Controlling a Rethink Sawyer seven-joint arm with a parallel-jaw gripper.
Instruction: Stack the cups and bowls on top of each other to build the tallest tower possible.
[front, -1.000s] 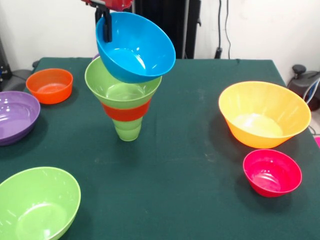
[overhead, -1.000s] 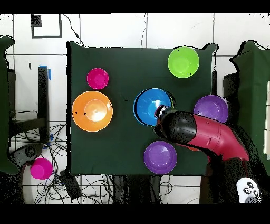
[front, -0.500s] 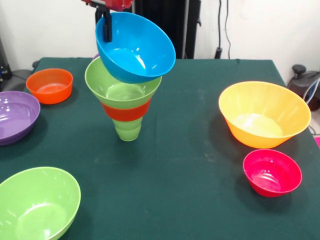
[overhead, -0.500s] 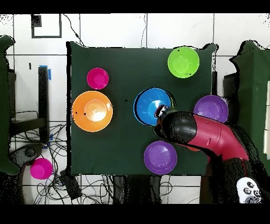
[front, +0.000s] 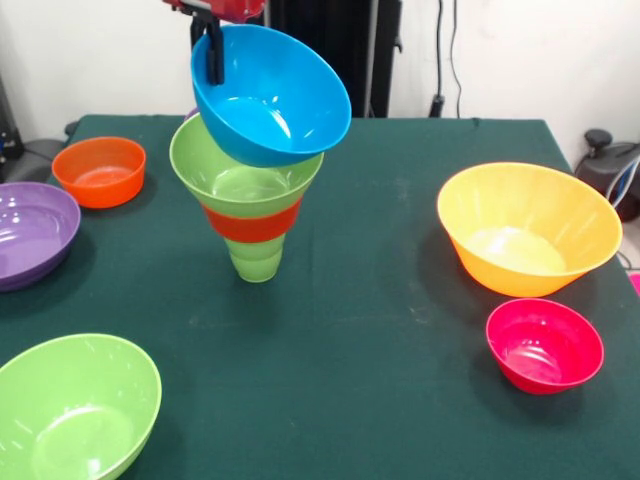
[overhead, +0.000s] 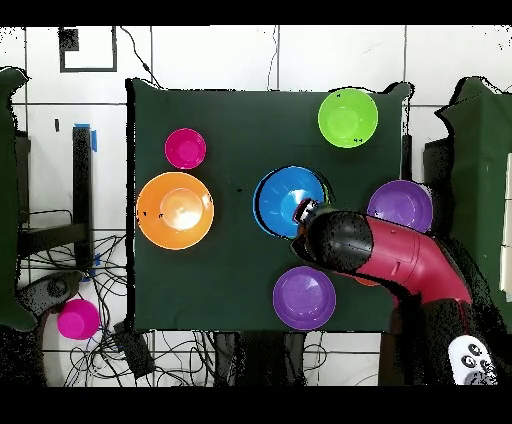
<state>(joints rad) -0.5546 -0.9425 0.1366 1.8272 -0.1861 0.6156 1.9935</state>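
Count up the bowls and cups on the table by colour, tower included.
purple bowls: 2
green bowls: 2
orange-red bowls: 2
blue bowl: 1
orange bowl: 1
pink bowl: 1
green cup: 1
Total: 10

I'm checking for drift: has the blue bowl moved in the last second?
No. The blue bowl, tilted in the gripper, sits the same against the green bowl beneath it.
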